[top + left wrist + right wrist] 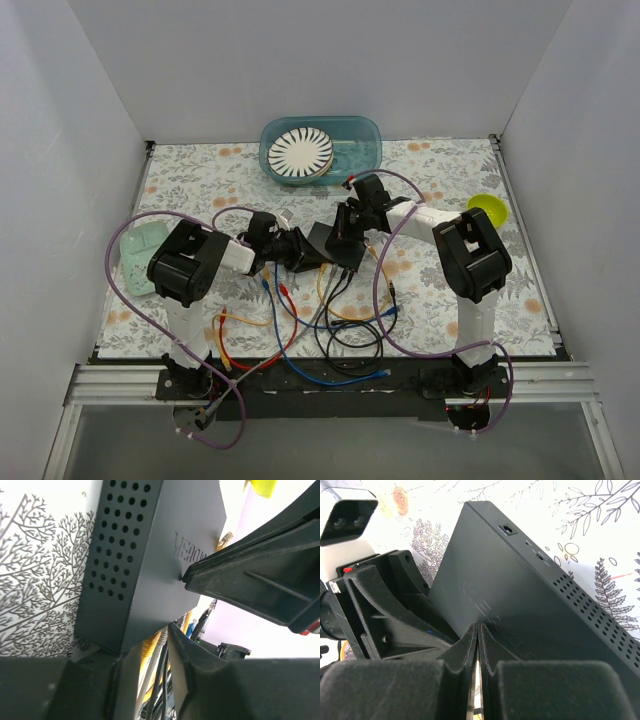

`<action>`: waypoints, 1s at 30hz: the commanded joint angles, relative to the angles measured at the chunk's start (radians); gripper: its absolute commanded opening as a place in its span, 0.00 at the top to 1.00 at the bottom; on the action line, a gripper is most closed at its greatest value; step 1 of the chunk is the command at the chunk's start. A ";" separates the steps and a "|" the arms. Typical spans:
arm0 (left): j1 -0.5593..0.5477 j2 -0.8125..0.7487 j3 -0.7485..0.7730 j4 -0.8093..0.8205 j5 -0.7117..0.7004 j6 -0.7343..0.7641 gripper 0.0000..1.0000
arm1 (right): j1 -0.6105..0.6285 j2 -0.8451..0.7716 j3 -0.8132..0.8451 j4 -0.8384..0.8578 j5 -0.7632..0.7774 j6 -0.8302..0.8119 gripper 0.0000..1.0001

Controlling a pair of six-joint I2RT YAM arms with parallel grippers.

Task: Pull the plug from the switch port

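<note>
The switch [334,246] is a flat dark grey box in the middle of the table, tilted up on one edge. In the left wrist view its perforated side [125,545] faces me. My left gripper [297,250] is at its socket edge, and its jaws [146,642] are closed in on a yellow plug [150,642] with a grey cable [161,645] beside it. My right gripper [347,232] is shut and empty, its joined tips [478,628] pressed against the switch's flat top [520,595]. The sockets themselves are hidden.
Yellow and black cables [335,335] run from the switch toward the front edge, and loose blue and red ones lie beside them. A teal bin [360,135] with a striped plate [301,153] stands at the back. A yellow-green bowl [487,209] is at the right, a pale green basket [138,255] at the left.
</note>
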 commanded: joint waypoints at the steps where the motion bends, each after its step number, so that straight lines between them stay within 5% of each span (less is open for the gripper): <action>1: -0.007 0.042 -0.012 -0.065 -0.072 0.058 0.75 | -0.003 0.060 0.000 -0.099 0.083 -0.049 0.91; 9: -0.007 0.058 -0.010 -0.074 -0.078 0.058 0.84 | -0.004 0.066 0.003 -0.101 0.080 -0.052 0.91; 13: -0.007 0.057 -0.003 -0.093 -0.086 0.070 1.00 | -0.004 0.063 -0.001 -0.101 0.082 -0.053 0.91; 22: -0.007 0.038 -0.016 -0.093 -0.079 0.082 1.00 | 0.039 -0.112 -0.039 -0.156 0.161 -0.128 0.91; 30: -0.007 0.017 -0.039 -0.087 -0.076 0.078 1.00 | 0.083 -0.066 -0.061 -0.197 0.191 -0.158 0.91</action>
